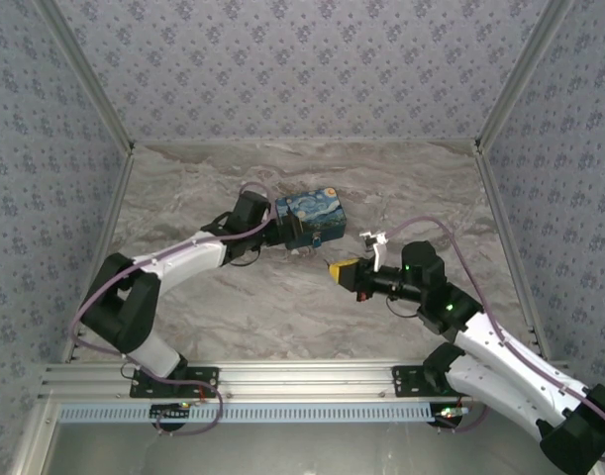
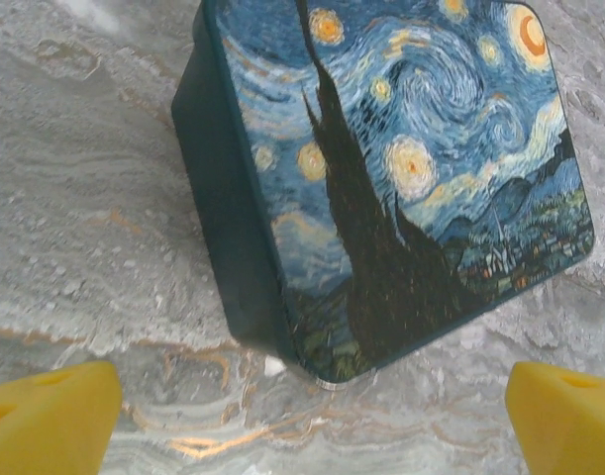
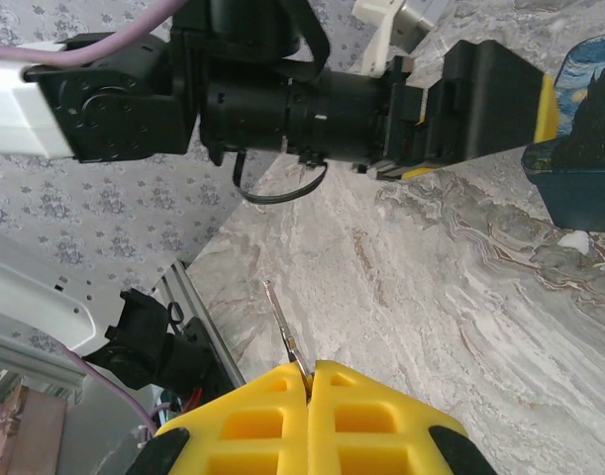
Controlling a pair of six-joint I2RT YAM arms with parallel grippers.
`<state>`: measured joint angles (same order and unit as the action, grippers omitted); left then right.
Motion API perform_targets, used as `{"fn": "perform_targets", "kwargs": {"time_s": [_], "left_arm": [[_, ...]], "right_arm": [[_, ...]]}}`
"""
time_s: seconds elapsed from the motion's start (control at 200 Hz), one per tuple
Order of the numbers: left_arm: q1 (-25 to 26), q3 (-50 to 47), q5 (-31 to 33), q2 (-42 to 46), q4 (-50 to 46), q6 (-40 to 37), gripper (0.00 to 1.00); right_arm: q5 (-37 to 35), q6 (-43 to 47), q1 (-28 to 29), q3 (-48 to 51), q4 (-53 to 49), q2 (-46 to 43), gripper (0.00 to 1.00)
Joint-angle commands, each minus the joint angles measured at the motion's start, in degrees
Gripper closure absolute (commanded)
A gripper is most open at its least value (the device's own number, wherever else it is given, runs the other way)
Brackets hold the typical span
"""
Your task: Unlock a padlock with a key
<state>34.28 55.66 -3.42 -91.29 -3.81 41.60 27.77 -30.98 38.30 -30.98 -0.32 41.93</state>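
Near tin box (image 1: 317,220) edge, left gripper (image 1: 275,231) spread wide

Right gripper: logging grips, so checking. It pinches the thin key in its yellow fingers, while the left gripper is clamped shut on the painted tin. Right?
No: the left gripper is open, not clamped; the left wrist view shows its fingers spread wide, short of the painted tin. The right gripper does pinch the key.

Thin silvery key (image 3: 279,322), clamped at its base in the closed right gripper (image 3: 308,381), shaft slanting out above the worktop's middle, padlock (image 2: 327,382) in view, a small blue shape at the middle of the tin box's (image 2: 401,178) front
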Motion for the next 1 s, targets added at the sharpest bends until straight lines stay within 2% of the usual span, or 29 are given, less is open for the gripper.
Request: {"fn": "perform_targets", "kwargs": {"time_s": [0.0, 0.29, 0.625, 0.994], "left_arm": [[-0.5, 3.1, -1.7, -2.4, 2.0, 0.7, 0.01], [-2.0, 3.6, -3.6, -5.9, 3.6, 1.5, 0.0], [-2.7, 3.4, -6.1, -8.1, 2.5, 0.5, 0.05], [-2.8, 2.7, -4.7, -7.9, -0.4, -1.4, 0.1]], "right_arm": [[-0.9, 0.5, -0.2, 0.3, -1.6, -1.2, 1.0], [-0.9, 0.3, -0.4, 0.2, -1.4, -0.9, 1.0], [-0.6, 0.4, -0.8, -0.4, -1.1, 0.8, 1.0], [-0.6, 0.7, -0.9, -1.1, -0.9, 2.4, 1.0]]}}
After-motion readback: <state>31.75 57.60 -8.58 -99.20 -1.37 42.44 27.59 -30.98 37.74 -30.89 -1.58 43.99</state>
